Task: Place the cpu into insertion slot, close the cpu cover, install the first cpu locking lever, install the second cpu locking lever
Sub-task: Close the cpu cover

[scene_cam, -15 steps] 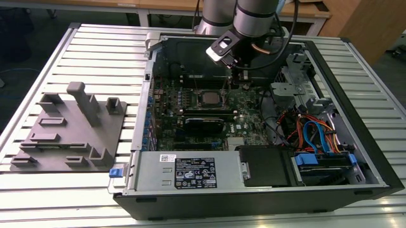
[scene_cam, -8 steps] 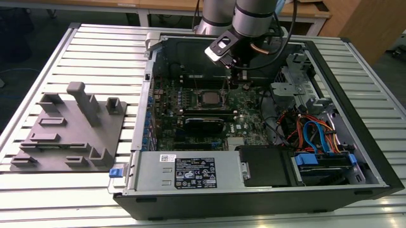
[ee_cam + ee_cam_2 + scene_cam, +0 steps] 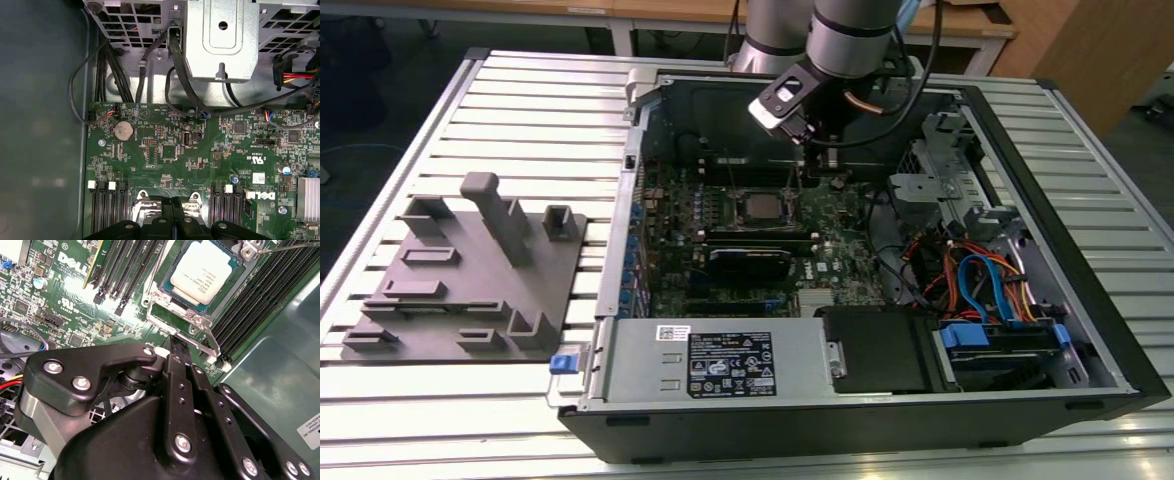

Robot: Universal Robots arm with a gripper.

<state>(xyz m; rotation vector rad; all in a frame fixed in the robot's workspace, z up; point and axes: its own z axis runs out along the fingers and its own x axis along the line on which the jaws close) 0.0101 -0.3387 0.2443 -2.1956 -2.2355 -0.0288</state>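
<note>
A: How far along does it look to you?

B: The cpu sits in the insertion slot, near the middle of the exterior view. Its silver top faces up, flat inside the open computer case on the tabletop. I'd call the first step done.

A: And the cpu cover?

B: Still open, as far as I can see. In the second wrist view the cpu cover stands up beside the chip, which lies uncovered.

A: The levers, then?

B: That's the part I can't settle. A wire lever runs along one side of the frame, and a second wire lever reaches out over the memory slots. Whether either is hooked under its catch, I can't tell.

A: What's the hand doing?

B: The hand is low over the board, just beside a corner of the cover. Its fingers are pressed together with nothing between them that I can make out — my guess is it's about to close the cover. So closing the cover and the two locking steps look like what's left.
</note>
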